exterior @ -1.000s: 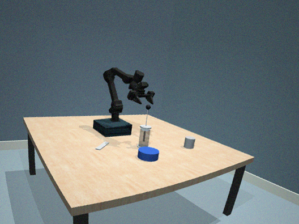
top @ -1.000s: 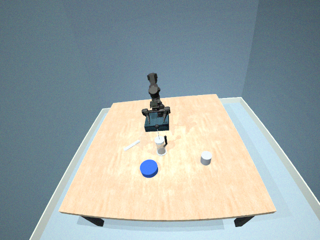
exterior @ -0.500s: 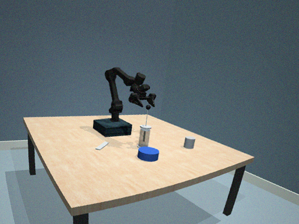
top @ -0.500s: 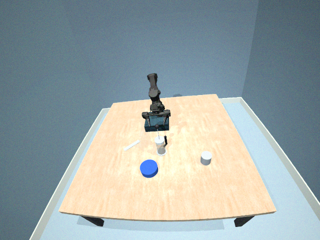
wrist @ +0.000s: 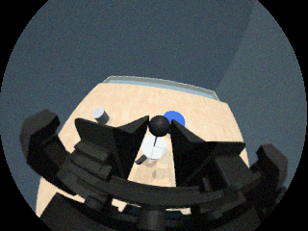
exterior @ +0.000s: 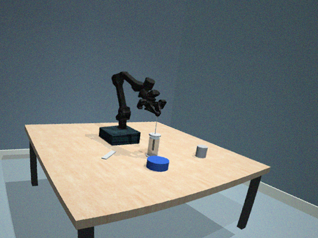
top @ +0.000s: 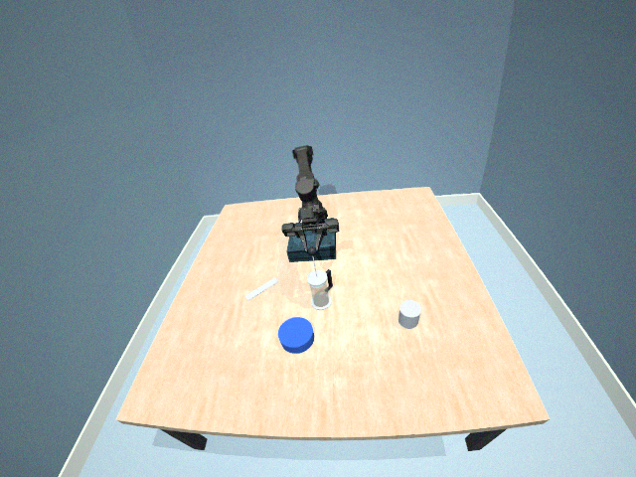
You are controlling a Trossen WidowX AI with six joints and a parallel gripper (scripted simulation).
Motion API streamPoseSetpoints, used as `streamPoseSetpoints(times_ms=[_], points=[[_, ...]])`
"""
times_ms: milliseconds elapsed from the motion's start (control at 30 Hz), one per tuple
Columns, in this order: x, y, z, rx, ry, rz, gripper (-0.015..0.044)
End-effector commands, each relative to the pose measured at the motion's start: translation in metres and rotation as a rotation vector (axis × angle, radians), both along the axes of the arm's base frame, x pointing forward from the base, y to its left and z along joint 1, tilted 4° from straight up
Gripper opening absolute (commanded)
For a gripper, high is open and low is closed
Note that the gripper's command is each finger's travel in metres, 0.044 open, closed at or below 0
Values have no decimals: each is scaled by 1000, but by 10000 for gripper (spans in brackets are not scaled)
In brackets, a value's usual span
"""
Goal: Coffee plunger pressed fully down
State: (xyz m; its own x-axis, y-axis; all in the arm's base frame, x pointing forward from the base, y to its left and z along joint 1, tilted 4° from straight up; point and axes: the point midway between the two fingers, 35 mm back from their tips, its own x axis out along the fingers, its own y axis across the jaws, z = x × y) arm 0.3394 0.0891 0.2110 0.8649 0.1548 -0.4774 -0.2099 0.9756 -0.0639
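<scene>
The coffee press (top: 319, 291) (exterior: 150, 147) stands upright on the table; its white lid (top: 316, 277) (exterior: 154, 135) (wrist: 152, 150) is on top. The thin plunger rod (top: 315, 266) (exterior: 156, 125) rises high above the lid to a round black knob (top: 312, 250) (exterior: 157, 114) (wrist: 159, 126). The black handle (top: 329, 280) (wrist: 141, 159) sticks out at its side. My gripper (top: 312, 249) (exterior: 157, 113) (wrist: 160, 120) is shut on the knob, one fingertip at each side in the wrist view. The inside of the jar is hard to make out.
A blue disc (top: 296, 333) (exterior: 157, 164) (wrist: 177, 116) lies close to the press. A grey cylinder (top: 409, 316) (exterior: 201, 152) (wrist: 99, 115) stands farther off. A white strip (top: 261, 288) (exterior: 108, 154) lies on the other side. The arm stands on a dark box (top: 326, 251) (exterior: 118, 136).
</scene>
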Motion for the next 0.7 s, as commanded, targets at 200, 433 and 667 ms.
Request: streamPoseSetpoints(times_ms=[200,433,667], points=[[0,0,-3,-5,2,3,120],[2,0,-12,-5,2,3,120],[5,0,-24,-5,2,3,120]])
